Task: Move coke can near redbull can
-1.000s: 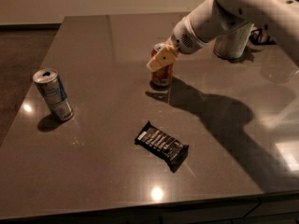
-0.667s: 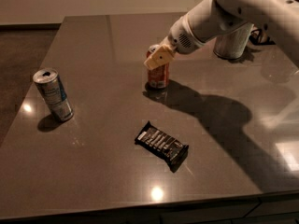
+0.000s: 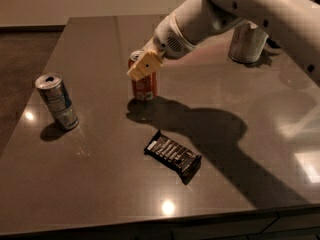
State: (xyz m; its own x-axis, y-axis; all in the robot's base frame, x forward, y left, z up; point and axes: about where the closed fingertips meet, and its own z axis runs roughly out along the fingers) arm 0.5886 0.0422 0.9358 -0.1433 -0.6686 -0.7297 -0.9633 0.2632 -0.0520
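Observation:
The coke can (image 3: 145, 86), red-orange with a silver top, stands upright at the middle of the dark table (image 3: 100, 194). My gripper (image 3: 144, 64) comes in from the upper right and is shut on the can's upper part; one tan finger (image 3: 143, 65) covers its front. The can's base is at or just above the table surface; I cannot tell which. The redbull can (image 3: 57, 102), slim, silver and blue, stands upright near the table's left edge, well apart to the left of the coke can.
A dark wrapped snack bar (image 3: 173, 155) lies on the table in front of the coke can. A large metal container (image 3: 248, 42) stands at the back right, behind my white arm (image 3: 240, 9). The table's front edge runs along the bottom.
My gripper has moved left toward the redbull can, and the coke can has moved with it. The redbull can and snack bar have stayed in place.

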